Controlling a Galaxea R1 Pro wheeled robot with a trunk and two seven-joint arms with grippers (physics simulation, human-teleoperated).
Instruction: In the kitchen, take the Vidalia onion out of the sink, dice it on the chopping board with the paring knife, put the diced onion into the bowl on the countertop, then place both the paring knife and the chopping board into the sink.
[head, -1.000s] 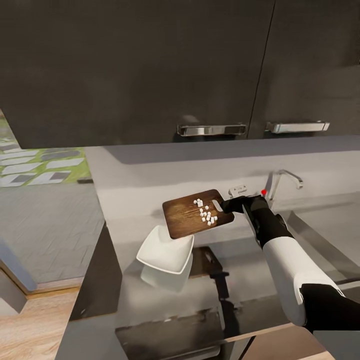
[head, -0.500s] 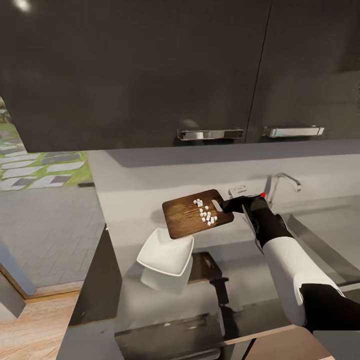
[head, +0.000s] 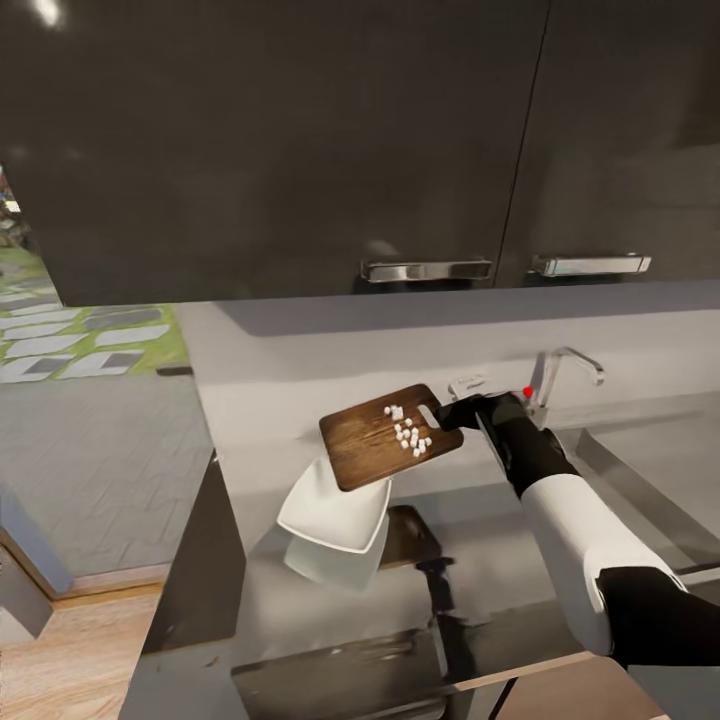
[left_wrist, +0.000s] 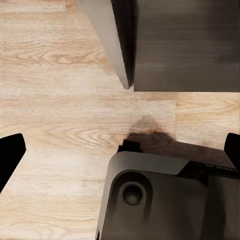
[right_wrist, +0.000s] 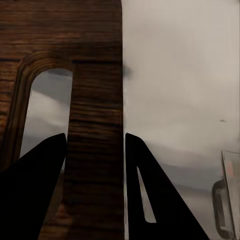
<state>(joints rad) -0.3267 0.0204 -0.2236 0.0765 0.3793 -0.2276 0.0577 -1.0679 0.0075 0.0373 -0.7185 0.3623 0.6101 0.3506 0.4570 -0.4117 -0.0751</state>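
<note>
My right gripper is shut on the slot-handle end of the dark wooden chopping board and holds it in the air above the countertop. Several white bits of diced onion lie on the board near the handle. The board's far end hangs lower, over the rim of the white bowl. In the right wrist view the black fingers clamp the handle bar of the board. The sink and its faucet are to the right. The paring knife is hidden. My left gripper is open above the wooden floor.
Dark wall cabinets with chrome handles hang close above the worktop. A small grey object lies by the wall behind my right hand. The counter's end drops off to the left. My robot base sits on the floor below.
The board has moved slightly left and its far end has dipped over the bowl, with the onion bits still on it. The head camera has shifted a little.
</note>
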